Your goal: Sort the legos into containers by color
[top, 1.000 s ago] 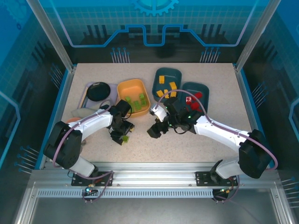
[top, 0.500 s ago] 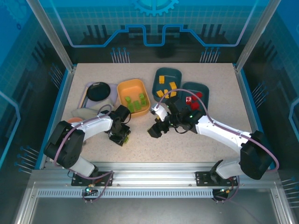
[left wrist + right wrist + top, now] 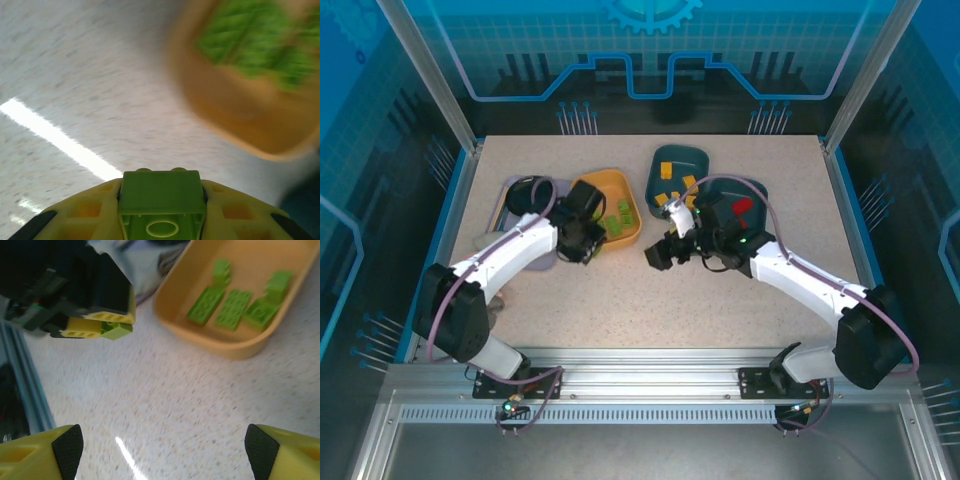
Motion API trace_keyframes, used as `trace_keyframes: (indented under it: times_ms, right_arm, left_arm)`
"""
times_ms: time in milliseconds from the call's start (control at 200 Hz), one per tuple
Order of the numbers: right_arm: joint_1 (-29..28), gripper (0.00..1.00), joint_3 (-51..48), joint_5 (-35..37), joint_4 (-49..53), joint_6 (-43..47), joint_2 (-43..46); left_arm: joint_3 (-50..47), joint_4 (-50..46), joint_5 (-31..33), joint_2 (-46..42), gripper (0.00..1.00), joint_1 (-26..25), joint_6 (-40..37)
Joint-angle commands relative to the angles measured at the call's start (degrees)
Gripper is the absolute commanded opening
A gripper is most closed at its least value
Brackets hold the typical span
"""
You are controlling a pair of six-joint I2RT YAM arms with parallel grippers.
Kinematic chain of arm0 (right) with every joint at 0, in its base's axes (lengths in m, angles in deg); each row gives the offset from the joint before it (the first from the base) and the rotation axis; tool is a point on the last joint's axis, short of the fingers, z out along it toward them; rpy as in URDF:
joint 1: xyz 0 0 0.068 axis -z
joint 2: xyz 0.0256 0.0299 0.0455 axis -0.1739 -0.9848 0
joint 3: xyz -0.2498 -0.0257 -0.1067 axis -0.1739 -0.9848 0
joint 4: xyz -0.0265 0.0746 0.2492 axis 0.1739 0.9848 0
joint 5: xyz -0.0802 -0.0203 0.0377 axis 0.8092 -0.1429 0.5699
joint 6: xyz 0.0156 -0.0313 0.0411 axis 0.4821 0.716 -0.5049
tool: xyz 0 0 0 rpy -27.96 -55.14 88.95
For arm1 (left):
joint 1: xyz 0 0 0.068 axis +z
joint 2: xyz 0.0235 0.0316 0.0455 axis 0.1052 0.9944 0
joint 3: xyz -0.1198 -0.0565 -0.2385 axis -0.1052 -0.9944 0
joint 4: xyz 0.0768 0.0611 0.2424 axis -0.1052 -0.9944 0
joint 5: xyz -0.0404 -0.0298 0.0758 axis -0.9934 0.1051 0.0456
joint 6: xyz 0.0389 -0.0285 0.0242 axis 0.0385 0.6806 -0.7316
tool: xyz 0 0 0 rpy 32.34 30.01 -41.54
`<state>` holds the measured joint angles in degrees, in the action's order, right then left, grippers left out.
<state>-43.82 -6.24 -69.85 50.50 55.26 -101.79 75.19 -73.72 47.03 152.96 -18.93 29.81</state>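
Since a second earlier, the left gripper [image 3: 588,240] had swung from in front of the yellow-orange bin [image 3: 608,190] up to its near-left edge, fingers clenched on a green lego [image 3: 161,192]. More green legos [image 3: 232,302] lay inside that bin. Right of the bin, the right gripper [image 3: 658,255] hovered with fingers spread, holding nothing.

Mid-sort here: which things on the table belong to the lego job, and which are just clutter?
Job: green lego in left gripper; green legos in yellow-orange bin; far teal bin, yellow legos; near teal bin, red legos.
Lying about: lavender tray; black bowl.
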Motion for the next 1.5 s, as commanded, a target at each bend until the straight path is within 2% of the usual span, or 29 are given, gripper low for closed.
trace_keyframes:
  times_ms: [0,150,475,675,795,955,1065,1185,1205,1220,1265,1310,1415,1495]
  right_arm:
    - [2.6,0.87,3.16,1.26,-7.06,-8.17,-0.16]
    - [5.16,0.87,6.4,3.0,-8.96,-13.52,-3.04]
    - [8.73,0.88,9.13,4.67,-6.7,-15.55,-4.03]
    - [9.55,0.88,7.77,5.1,-4.88,-15.25,-3.09]
    - [9.81,0.88,7.41,5.28,-3.8,-14.65,-2.84]
    - [9.81,0.88,7.25,5.39,-2.67,-13.5,-2.23]
    - [9.81,0.87,7.38,5.52,-1.1,-12.14,-1.26]
    - [9.81,0.88,7.38,9.05,1.46,-9.36,1.77]
    - [9.85,0.89,7.48,9.79,1.95,-8.87,2.3]
    - [9.86,0.89,7.53,10.29,2.38,-8.42,2.96]
    - [10.06,0.92,8.06,10.77,3.9,-7.05,4.16]
    - [10.46,0.99,8.9,10.24,6.14,-6.39,4.87]
    - [11.02,1.0,11.71,10.82,13.1,-6.48,5.52]
    - [11.11,1.0,14.32,16.52,20.02,-7.73,6.36]
  left_arm:
    - [9.16,-4.59,3.71,5.6,0.25,1.56,-9.9]
    - [22.21,-4.22,2.26,17.01,0.25,4.73,-15.81]
    - [50.17,-9.67,2.01,41.66,0.26,8.7,-21.02]
    - [53.55,-11.82,2.11,47.27,0.29,9.06,-20.63]
    - [52.36,-11.9,1.12,48.3,0.37,9.33,-20.64]
    - [52.23,-12.16,1.94,46.28,0.61,9.5,-21.51]
    - [52.04,-12.1,2.31,42.35,0.68,9.49,-22.0]
    - [50.56,-12.09,3.02,36.09,0.76,9.18,-22.98]
    - [49.53,-11.65,3.08,34.46,0.95,9.07,-23.41]
    - [48.57,-11.17,3.03,33.24,0.98,8.99,-23.8]
    - [45.25,-9.35,2.65,29.4,0.99,8.65,-25.01]
    - [41.15,-6.88,2.0,25.19,0.99,8.38,-26.3]
    - [32.81,-4.7,3.79,15.52,0.99,6.61,-31.04]
    - [26.51,-4.54,6.89,8.35,0.99,4.36,-35.67]
